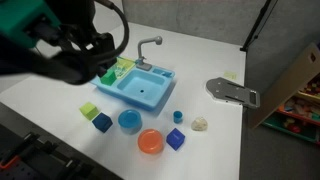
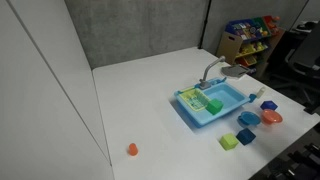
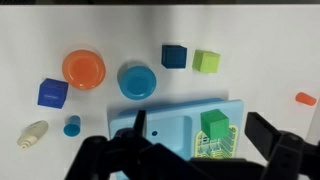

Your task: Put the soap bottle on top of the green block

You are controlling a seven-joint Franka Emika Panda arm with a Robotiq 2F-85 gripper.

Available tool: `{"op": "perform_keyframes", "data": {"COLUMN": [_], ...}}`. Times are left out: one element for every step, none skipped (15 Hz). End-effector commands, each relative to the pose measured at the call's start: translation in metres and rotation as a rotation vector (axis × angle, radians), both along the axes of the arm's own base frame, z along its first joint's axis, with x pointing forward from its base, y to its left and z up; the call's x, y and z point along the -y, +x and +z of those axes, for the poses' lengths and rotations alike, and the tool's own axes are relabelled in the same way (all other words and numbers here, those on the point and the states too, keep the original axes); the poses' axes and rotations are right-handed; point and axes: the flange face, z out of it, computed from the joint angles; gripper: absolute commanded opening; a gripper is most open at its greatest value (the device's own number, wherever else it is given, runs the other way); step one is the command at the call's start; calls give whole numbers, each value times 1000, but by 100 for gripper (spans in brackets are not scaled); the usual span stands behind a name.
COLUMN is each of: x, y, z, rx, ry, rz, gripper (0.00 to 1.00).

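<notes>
Directly over the toy sink (image 3: 170,125) in the wrist view, the gripper (image 3: 198,128) hung with its fingers (image 3: 275,140) spread wide and nothing between them. The span between the fingers covered the sink's rack end, where a darker green block (image 3: 214,124) sat on the rack.

The soap bottle (image 3: 72,126) stood on the table just beside the sink, off the end opposite the rack. It was outside the finger gap, beyond the finger at the picture's left, and touched neither finger. In an exterior view the bottle (image 1: 178,116) stood upright, apart from the sink's front corner. A beige piece (image 3: 33,132) lay just past the bottle, farther from the sink.

Beyond the sink's long side, in order of distance:
- a blue bowl (image 3: 137,80), nearest the sink;
- an orange bowl (image 3: 84,68) and a blue cube (image 3: 52,92), out toward the bottle's end;
- a dark blue cube (image 3: 174,55) and a light green block (image 3: 207,61), side by side but apart.

A small orange piece (image 3: 305,98) lay well apart from the sink's rack end. In an exterior view a grey faucet (image 1: 150,45) rose from the sink's rear edge, and a grey metal part (image 1: 230,92) lay apart from the sink.
</notes>
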Motion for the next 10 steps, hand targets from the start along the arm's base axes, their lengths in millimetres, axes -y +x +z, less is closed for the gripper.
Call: {"op": "perform_keyframes", "data": {"x": [0, 0, 0, 0, -1, -2, -4, -8, -10, -13], "y": [0, 0, 0, 0, 4, 8, 13, 19, 25, 32], "z": [0, 0, 0, 0, 1, 1, 1, 1, 0, 0], "rx": [-1, -1, -1, -1, 3, 4, 0, -5, -4, -1], "ry": [0, 0, 0, 0, -10, -16, -21, -29, -43, -56], "rz": [0, 0, 0, 0, 2, 1, 4, 10, 13, 16], "gripper": [100, 100, 100, 100, 100, 100, 100, 100, 100, 100]}}
